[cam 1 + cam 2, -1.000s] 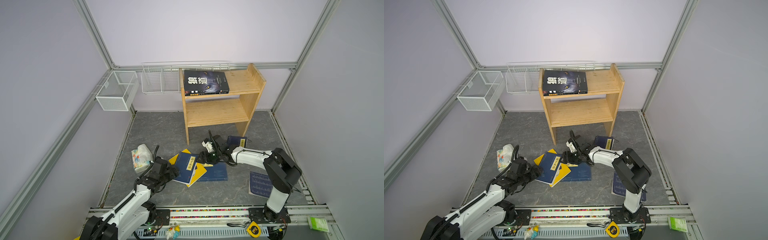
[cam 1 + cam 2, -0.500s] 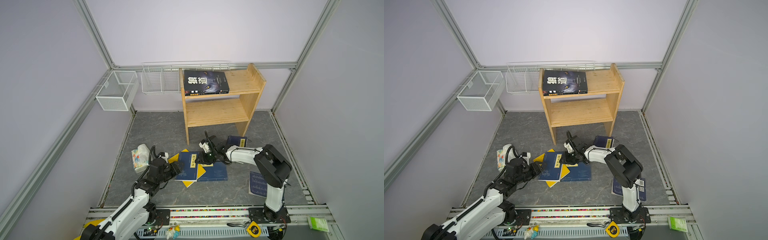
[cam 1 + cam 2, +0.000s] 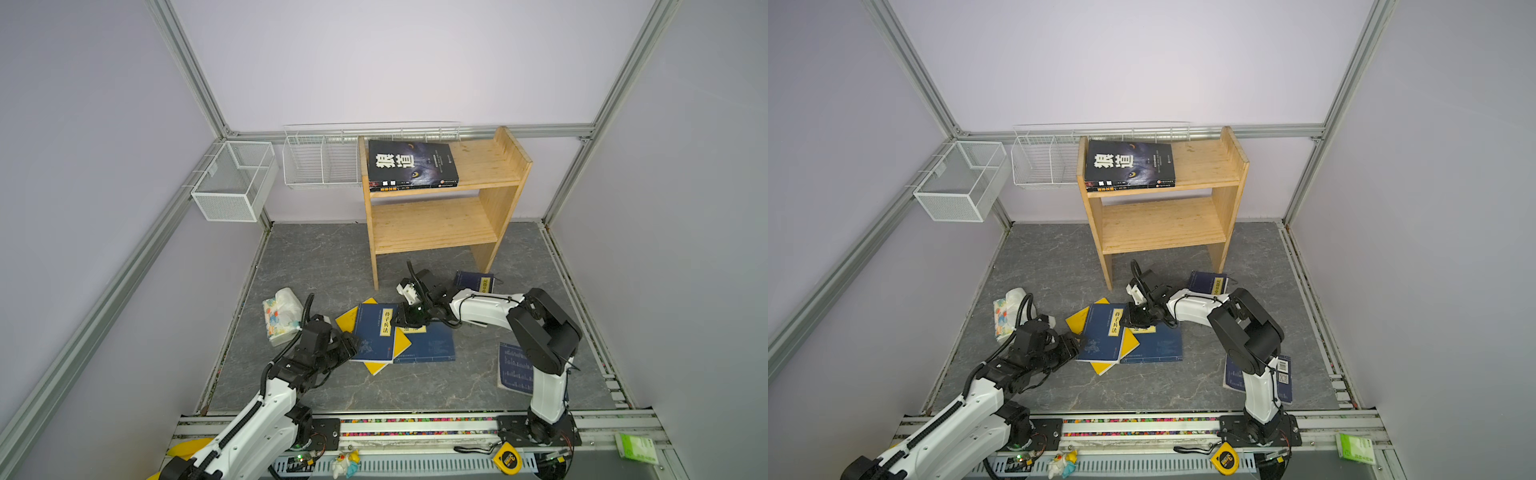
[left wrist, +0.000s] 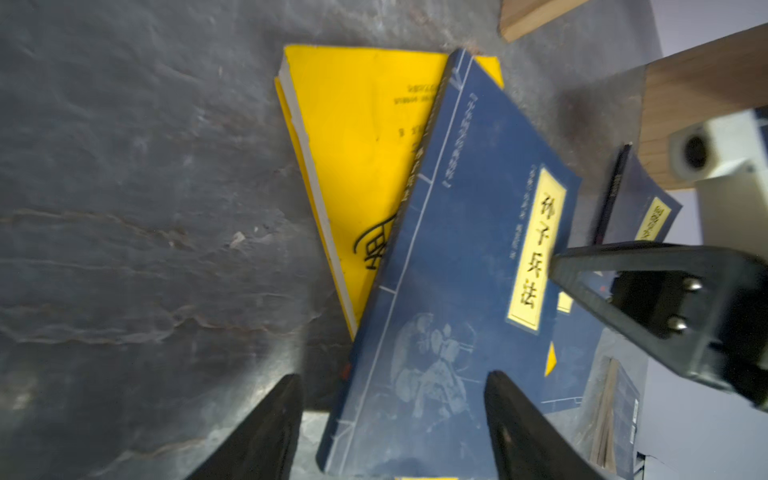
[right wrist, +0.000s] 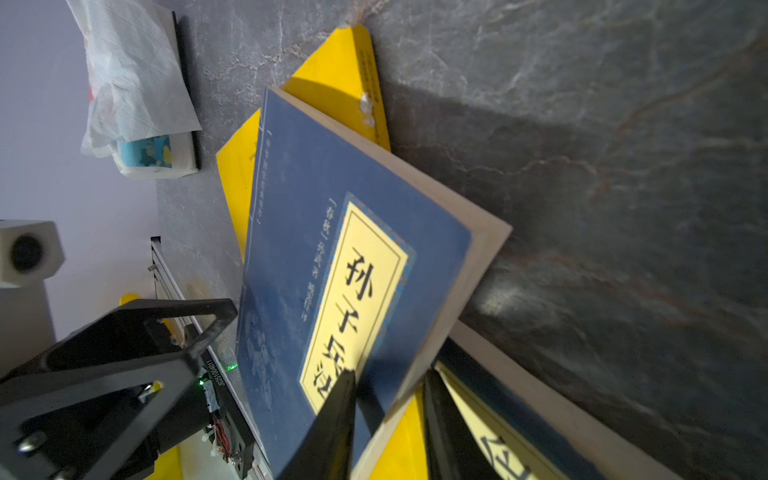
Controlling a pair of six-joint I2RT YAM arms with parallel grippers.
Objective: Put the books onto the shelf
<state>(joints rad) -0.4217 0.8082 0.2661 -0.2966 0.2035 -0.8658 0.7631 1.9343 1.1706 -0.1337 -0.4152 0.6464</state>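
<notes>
the left jaws stand apart at the near corner of the top navy book (image 3: 376,332), one jaw over its cover, one over the bare surface (image 3: 332,266); they hold nothing. that book lies on a yellow book (image 3: 347,318), which overlaps a lower navy book (image 3: 428,347). the right jaws are clamped on the top navy book's right edge near its far corner, one jaw on the cover, one under the pages, and that corner looks raised. lifting this book is, i judge, the step in hand. behind stands the shelf (image 3: 432,224): two black books (image 3: 411,164) lie flat, stacked, at the left end of its top tier; the lower tier is bare. further right, a small navy book (image 3: 473,282) lies by the shelf's right foot, and a last navy book (image 3: 513,370) lies beside the right arm's (image 3: 540,332) base, partly hidden by it. so two books look shelved and five are left down on the surface.

the surface is a grey, veined, stone-look mat. a mesh basket (image 3: 232,183) hangs on the left wall (image 3: 104,166), a wire basket (image 3: 320,162) on the back rail (image 3: 540,132) just beside the shelf, and a tissue pack (image 3: 282,311) lies near the surface's left edge. the walls (image 3: 415,62) are plain lilac in an aluminium frame (image 3: 189,66). on the front rail (image 3: 415,428) sit a toy (image 3: 345,463), a tape measure (image 3: 507,459) and, far right, a green pack (image 3: 636,446).
</notes>
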